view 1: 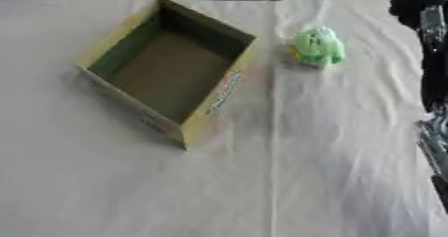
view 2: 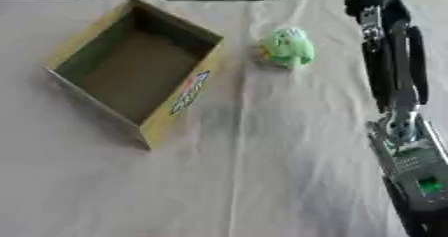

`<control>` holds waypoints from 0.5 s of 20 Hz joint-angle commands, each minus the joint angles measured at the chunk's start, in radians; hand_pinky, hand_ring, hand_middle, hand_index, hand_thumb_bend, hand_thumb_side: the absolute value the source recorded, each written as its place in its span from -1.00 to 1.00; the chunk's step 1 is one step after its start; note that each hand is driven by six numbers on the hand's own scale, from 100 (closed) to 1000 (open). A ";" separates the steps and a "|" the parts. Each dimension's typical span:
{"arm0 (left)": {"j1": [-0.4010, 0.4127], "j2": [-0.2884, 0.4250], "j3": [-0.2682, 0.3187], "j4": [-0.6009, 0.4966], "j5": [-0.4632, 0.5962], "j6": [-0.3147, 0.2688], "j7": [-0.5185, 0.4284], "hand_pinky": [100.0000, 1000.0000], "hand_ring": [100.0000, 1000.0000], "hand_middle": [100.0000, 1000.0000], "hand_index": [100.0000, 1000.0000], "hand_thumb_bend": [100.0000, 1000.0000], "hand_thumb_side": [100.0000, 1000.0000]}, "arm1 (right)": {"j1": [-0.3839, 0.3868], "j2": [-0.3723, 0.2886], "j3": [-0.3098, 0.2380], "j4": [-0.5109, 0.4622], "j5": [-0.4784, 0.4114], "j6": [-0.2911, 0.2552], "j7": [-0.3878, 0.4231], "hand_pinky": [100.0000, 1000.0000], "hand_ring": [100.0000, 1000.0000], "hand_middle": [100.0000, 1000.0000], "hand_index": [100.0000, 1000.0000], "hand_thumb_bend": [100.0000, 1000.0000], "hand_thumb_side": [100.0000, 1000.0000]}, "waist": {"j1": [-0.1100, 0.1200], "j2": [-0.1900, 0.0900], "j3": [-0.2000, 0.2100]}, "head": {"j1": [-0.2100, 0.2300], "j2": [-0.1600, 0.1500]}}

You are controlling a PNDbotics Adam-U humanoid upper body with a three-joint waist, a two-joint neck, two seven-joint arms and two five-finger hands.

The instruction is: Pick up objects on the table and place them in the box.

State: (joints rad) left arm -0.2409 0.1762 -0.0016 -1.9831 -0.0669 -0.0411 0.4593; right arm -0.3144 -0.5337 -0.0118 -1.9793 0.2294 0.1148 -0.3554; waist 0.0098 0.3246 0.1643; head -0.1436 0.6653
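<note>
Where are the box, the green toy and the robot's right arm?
box (view 1: 219,98): left eye view, yellow right wall.
green toy (view 2: 289,47): right eye view, middle of its body.
right arm (view 2: 394,76): right eye view, black forearm.

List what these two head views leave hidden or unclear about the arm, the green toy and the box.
1. Right robot hand: a dark blur at the far right of the left eye view; finger pose unreadable.
2. Left robot hand: in neither view.
3. Green toy: blurred; its details and what it depicts are unclear.
4. Box: side label blurred, unreadable; near walls hide part of the floor.
</note>
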 commanded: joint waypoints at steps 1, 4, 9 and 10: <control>-0.006 0.024 0.005 -0.017 -0.004 0.001 -0.003 -0.54 0.03 0.28 0.54 -1.00 0.38 | -0.043 -0.111 -0.004 -0.021 0.119 0.064 0.062 0.68 0.58 0.48 0.79 -0.97 1.00 | -0.001 -0.023 0.002 | -0.003 -0.003; -0.005 0.026 0.003 -0.017 -0.004 0.002 -0.005 -0.54 0.03 0.28 0.54 -1.00 0.38 | -0.084 -0.198 0.007 -0.021 0.234 0.116 0.195 0.69 0.62 0.54 0.82 -0.86 1.00 | -0.003 -0.025 0.004 | -0.008 -0.001; -0.006 0.029 0.000 -0.017 -0.003 0.004 -0.010 -0.54 0.03 0.28 0.54 -1.00 0.38 | -0.135 -0.310 0.021 -0.020 0.356 0.158 0.435 0.71 0.66 0.57 0.83 -0.58 1.00 | -0.004 -0.027 0.008 | -0.011 0.004; -0.006 0.029 0.000 -0.017 -0.003 0.004 -0.010 -0.54 0.03 0.28 0.54 -1.00 0.38 | -0.145 -0.329 0.021 -0.018 0.363 0.164 0.467 0.71 0.66 0.58 0.83 -0.52 1.00 | -0.004 -0.027 0.009 | -0.012 0.005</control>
State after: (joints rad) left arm -0.2409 0.1815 -0.0020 -1.9831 -0.0669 -0.0368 0.4525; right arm -0.4456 -0.8065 0.0143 -1.9795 0.5663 0.2713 0.0675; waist 0.0059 0.3188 0.1722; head -0.1533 0.6671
